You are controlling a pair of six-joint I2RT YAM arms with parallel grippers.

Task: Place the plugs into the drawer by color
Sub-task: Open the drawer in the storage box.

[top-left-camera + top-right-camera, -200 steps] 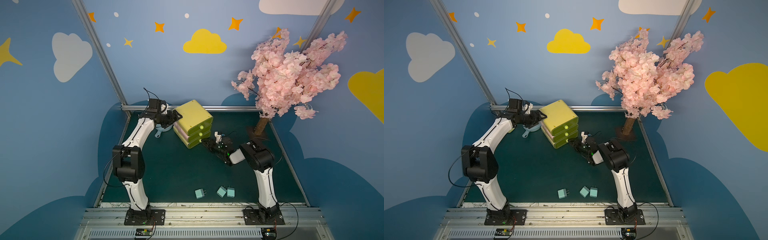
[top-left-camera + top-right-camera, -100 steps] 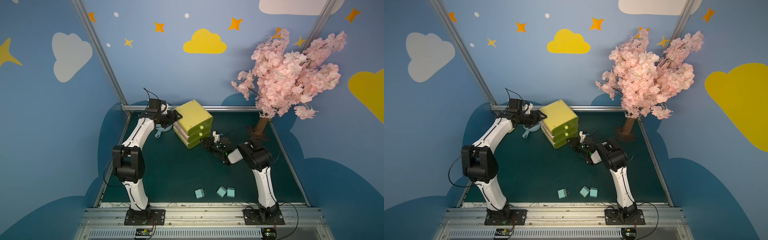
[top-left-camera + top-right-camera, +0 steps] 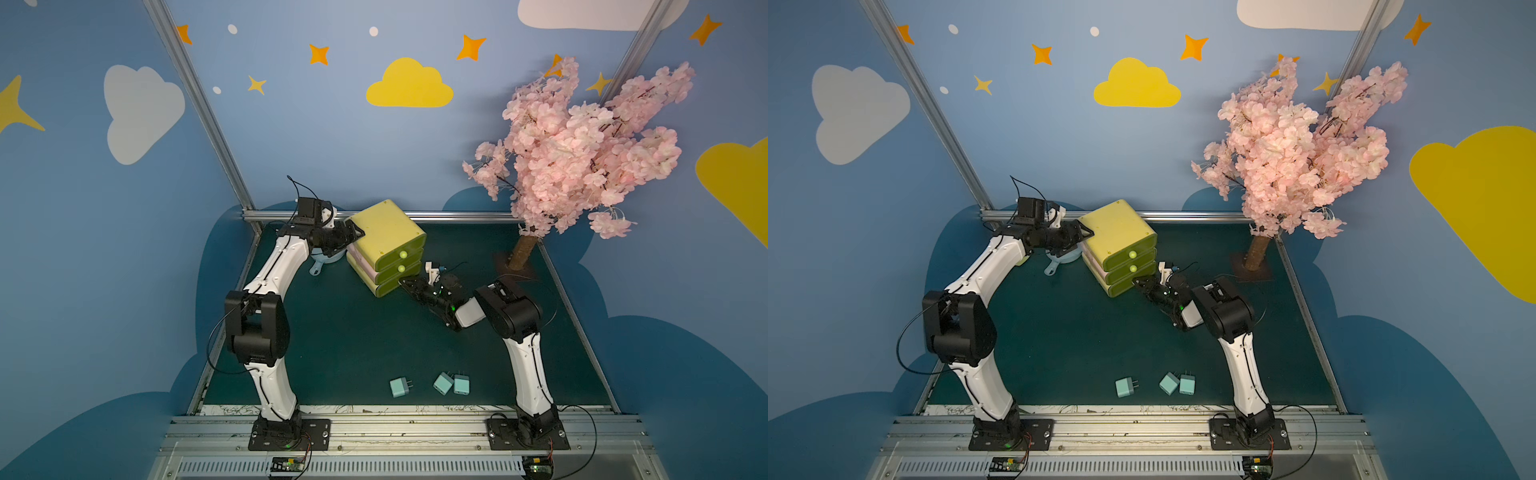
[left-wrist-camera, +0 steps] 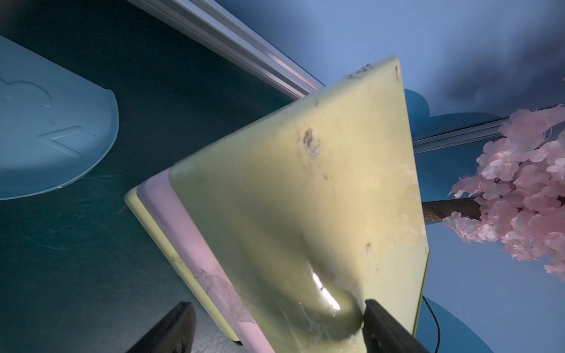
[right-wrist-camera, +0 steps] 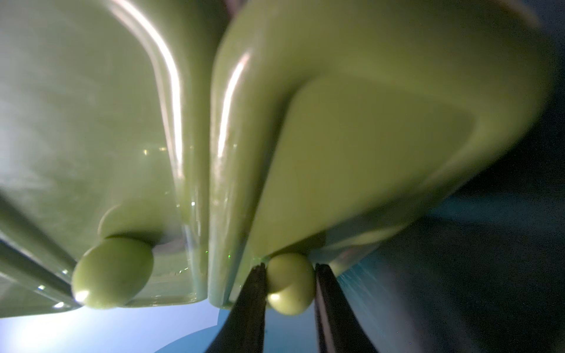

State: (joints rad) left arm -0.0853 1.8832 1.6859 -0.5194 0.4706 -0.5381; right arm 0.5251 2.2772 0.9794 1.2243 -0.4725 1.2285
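Right gripper [image 5: 290, 266] is shown closed around the lowest knob [image 5: 290, 288] of the drawer [image 3: 384, 241], seemingly pinching it. Left gripper [image 3: 356, 233] is set against the drawer's far left corner, its hold unclear. Three teal plugs [image 3: 443, 383] are seen close together, by the near edge.

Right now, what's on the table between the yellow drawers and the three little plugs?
Nothing: in both top views only bare table lies between the drawers and the plugs.
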